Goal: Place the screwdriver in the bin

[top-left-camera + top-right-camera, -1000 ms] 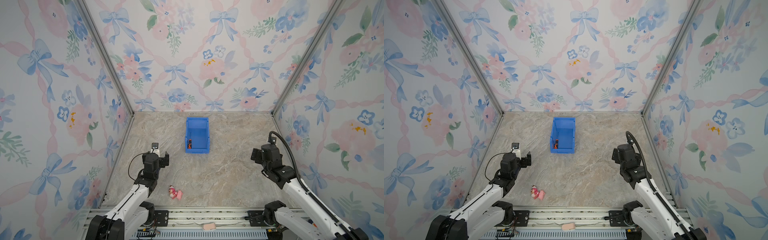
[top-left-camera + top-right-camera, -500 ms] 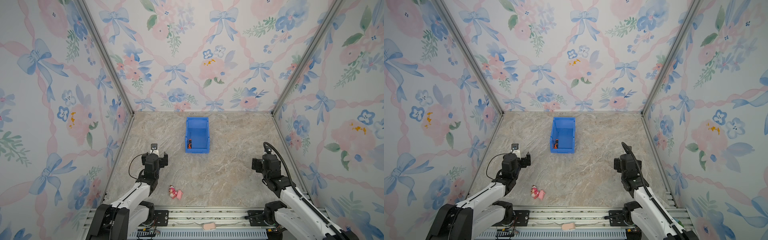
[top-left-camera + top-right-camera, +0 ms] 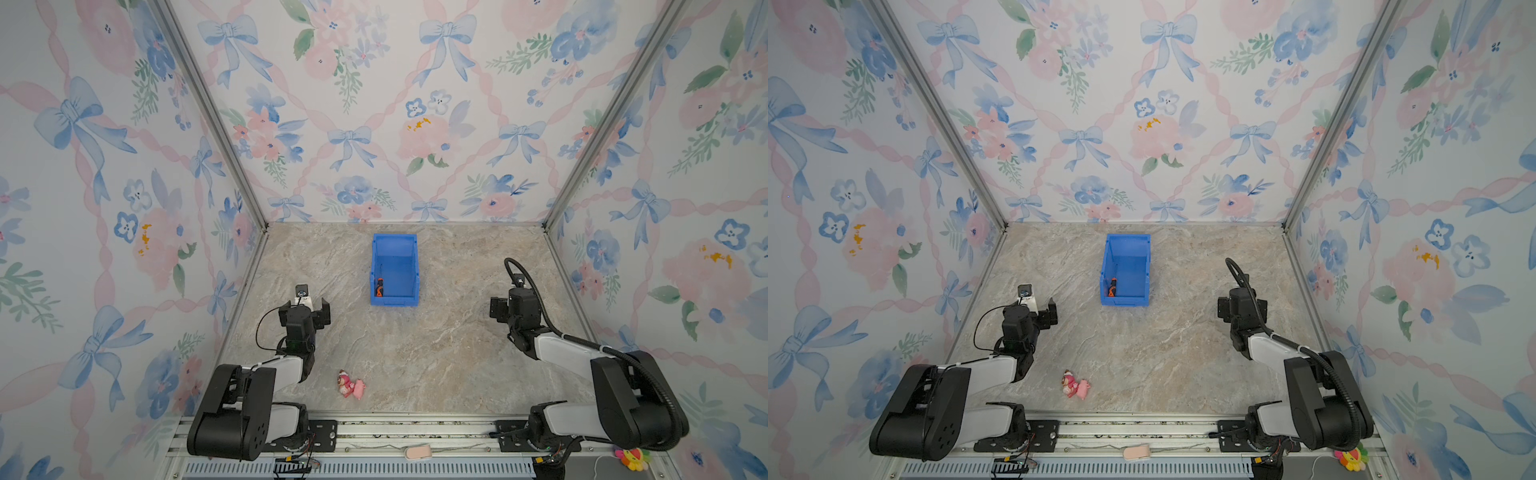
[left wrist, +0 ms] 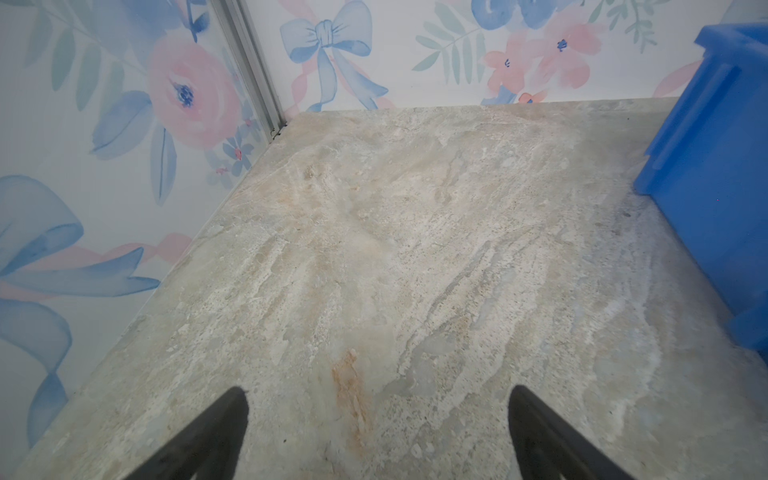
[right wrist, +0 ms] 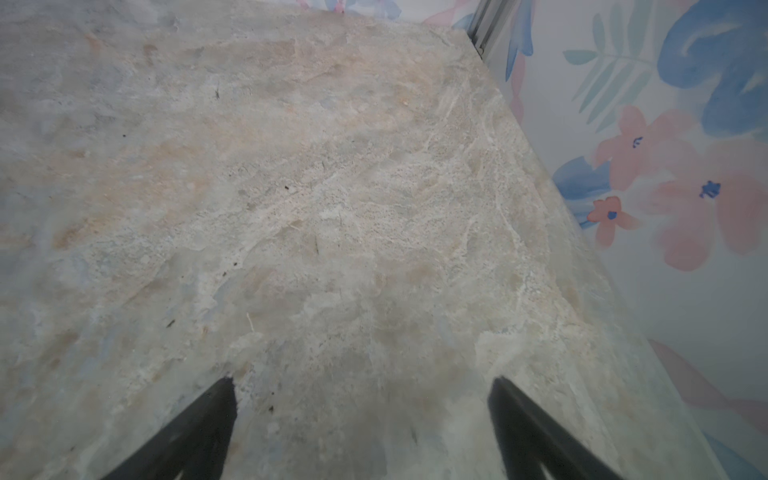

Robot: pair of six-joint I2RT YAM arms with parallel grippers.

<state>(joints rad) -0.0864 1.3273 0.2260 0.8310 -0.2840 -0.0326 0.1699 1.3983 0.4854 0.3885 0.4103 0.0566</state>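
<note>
Top views both show the screwdriver lying on the floor of the bin, close against its left wall and near the low front lip. Judged from that, the placing step is done, and nothing of the task is left but parking the 2 arms. The next move calls for no grasp at all. Each arm need only fold back toward its base without brushing the bin or the pink toy figure, which lies on the table near the front edge.

In the left wrist view the left claw is spread wide and empty above bare table, with the bin's outer wall near it. In the right wrist view the right claw is likewise released and holds nothing. The screwdriver lies well apart from both claws, nearer the left claw, with the bin wall between them.
</note>
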